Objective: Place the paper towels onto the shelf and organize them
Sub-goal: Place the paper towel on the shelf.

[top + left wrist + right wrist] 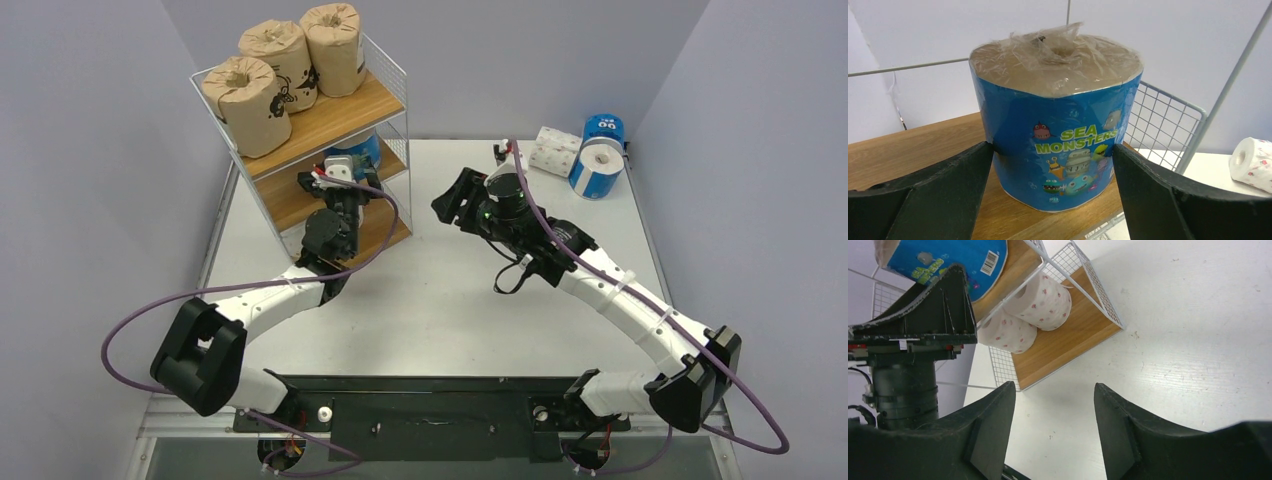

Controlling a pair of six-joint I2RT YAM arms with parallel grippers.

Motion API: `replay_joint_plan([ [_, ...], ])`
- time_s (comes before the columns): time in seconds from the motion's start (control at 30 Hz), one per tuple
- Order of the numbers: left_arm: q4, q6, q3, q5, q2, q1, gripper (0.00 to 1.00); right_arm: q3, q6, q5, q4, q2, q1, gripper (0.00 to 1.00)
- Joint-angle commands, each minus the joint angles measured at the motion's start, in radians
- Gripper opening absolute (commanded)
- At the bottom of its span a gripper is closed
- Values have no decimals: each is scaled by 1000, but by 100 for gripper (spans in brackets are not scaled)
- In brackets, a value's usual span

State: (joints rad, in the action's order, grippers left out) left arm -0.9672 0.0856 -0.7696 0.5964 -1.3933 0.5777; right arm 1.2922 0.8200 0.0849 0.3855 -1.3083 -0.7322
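One blue roll [1058, 135], printed with cartoon sea creatures, is seen standing upright on the middle board [913, 150] of the shelf [385, 70]. It stands close to the wire-mesh end, with its core hole up under crinkled film. The roll is flanked by the left gripper [1053, 149], whose jaws are spread wide. Both fingers [963, 185] are set against the lower sides of the roll, so it is gripped while its base is on the board. Three brown rolls [285, 60] are recorded on the top board, upright in a row, each touching the next. Two white rolls [1038, 305] with a pink print are noted on the bottom board, side by side and touching; which way they are turned cannot be told. The right gripper [1054, 387] is held above the bare table [1198, 340], near the right side of the shelf and apart from it. Its jaws are partly open and nothing is held between them. At the far right corner of the table, well apart from the shelf, two loose blue rolls [598, 165] are seen close together. Loose white rolls [553, 150] with the same print are noted just to their left; their exact count cannot be told.
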Motion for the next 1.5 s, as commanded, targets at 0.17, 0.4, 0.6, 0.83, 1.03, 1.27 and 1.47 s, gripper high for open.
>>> replay_joint_plan([
  [0.17, 2, -2, -78, -4, -66, -32, 88, -155, -26, 47, -101, 127, 6, 54],
  [0.4, 3, -4, -98, -13, -95, -44, 88, -255, -65, 102, -99, 205, 9, 52],
  [0.6, 14, -18, -114, -23, -109, -45, 88, -306, -80, 130, -98, 249, 10, 51],
  [0.83, 37, -41, -82, -60, -27, -43, 91, -321, -98, 140, -85, 282, 23, 51],
  [1.03, 138, -68, -51, -93, 114, -29, 97, -314, -114, 137, -70, 304, 51, 52],
  [1.27, 444, -190, -1, -126, 301, 4, 97, -328, -113, 137, -49, 343, 89, 54],
  [1.47, 603, -215, 83, -91, 464, 137, 96, -326, -118, 145, -19, 362, 101, 55],
])
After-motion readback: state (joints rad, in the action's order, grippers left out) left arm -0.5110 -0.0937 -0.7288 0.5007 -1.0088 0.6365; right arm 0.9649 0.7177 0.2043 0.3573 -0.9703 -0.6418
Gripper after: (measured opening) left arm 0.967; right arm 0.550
